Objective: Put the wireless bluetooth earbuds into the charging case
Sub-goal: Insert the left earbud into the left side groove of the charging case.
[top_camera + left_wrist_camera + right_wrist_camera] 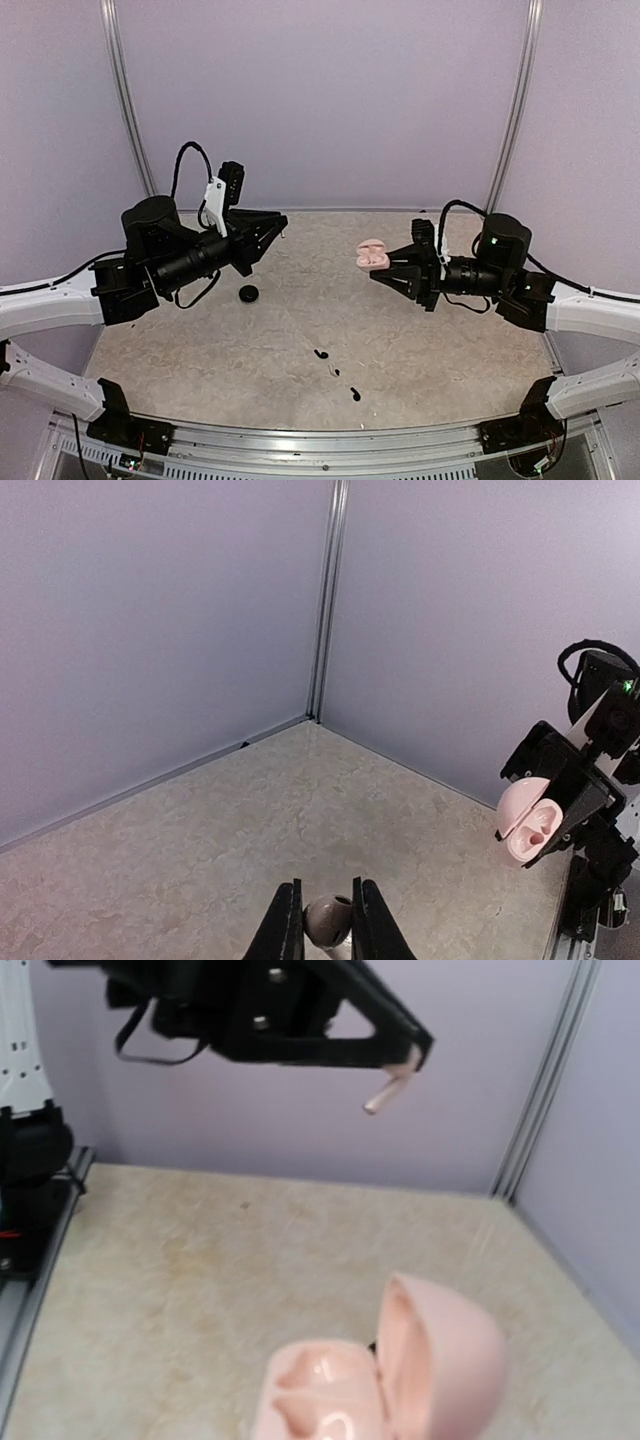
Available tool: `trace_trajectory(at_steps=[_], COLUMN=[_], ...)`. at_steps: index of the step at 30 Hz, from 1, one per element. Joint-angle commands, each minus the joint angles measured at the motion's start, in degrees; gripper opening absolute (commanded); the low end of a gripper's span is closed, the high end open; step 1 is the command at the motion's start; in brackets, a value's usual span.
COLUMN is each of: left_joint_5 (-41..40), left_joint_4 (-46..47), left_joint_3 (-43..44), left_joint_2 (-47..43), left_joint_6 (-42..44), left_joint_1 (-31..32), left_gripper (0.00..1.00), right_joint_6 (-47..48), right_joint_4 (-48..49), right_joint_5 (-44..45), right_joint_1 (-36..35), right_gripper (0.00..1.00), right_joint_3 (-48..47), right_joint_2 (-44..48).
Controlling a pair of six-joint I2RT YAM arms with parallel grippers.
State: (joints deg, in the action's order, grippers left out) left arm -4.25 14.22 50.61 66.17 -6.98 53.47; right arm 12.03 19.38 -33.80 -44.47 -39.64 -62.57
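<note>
My right gripper [380,268] is shut on a pale pink charging case [371,254], held above the table with its lid hinged open. The case [380,1380] fills the bottom of the right wrist view and hides that gripper's fingers; its wells face up, blurred. My left gripper [326,885] is shut on a pale pink earbud [328,918], whose round head sits between the fingertips. From the right wrist view the earbud's stem [385,1095] pokes down from the left gripper [412,1052]. The two grippers hang apart, facing each other, and the case [530,820] shows at the right of the left wrist view.
A round black puck-like object [248,293] lies on the table [200,340] below the left gripper. Small black pieces [320,354] and another [355,393] lie near the front middle. Lilac walls with metal corner posts [128,100] close the back and sides.
</note>
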Motion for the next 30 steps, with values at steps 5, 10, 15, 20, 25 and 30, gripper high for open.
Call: trace_trajectory(at_steps=[5, 10, 15, 20, 25, 30], left_joint_5=[-1.7, -1.9, -1.5, -1.9, -2.8, -2.4], left_joint_4=[16.6, 19.4, 20.7, 22.2, 23.4, 23.8], left_joint_3=[-2.3, -1.2, 0.2, 1.9, 3.4, 4.4], left_joint_2=[-0.9, 1.0, 3.5, 6.0, 9.0, 11.0], left_joint_6=[8.4, 12.9, 15.5, 15.5, 15.2, 15.4], left_joint_1=[7.7, 12.1, 14.8, 15.9, 16.3, 16.3], left_gripper=[0.07, 0.07, 0.07, 0.07, 0.07, 0.07], right_joint_6=[1.5, 0.8, -0.5, -2.0, -2.6, -4.5], right_joint_4=[11.1, 13.9, 15.5, 15.6, 15.3, 15.3], right_joint_5=[2.6, 2.6, 2.5, 7.7, 9.6, 9.7], right_joint_1=[-2.1, -3.4, -4.2, -6.0, -7.2, -7.4], right_gripper=[0.00, 0.00, 0.00, 0.00, 0.00, 0.00], right_joint_3=[1.8, 2.2, 2.0, 1.3, 0.9, 0.4], right_joint_2=[-0.1, -1.0, -2.1, -3.2, -3.9, -4.0])
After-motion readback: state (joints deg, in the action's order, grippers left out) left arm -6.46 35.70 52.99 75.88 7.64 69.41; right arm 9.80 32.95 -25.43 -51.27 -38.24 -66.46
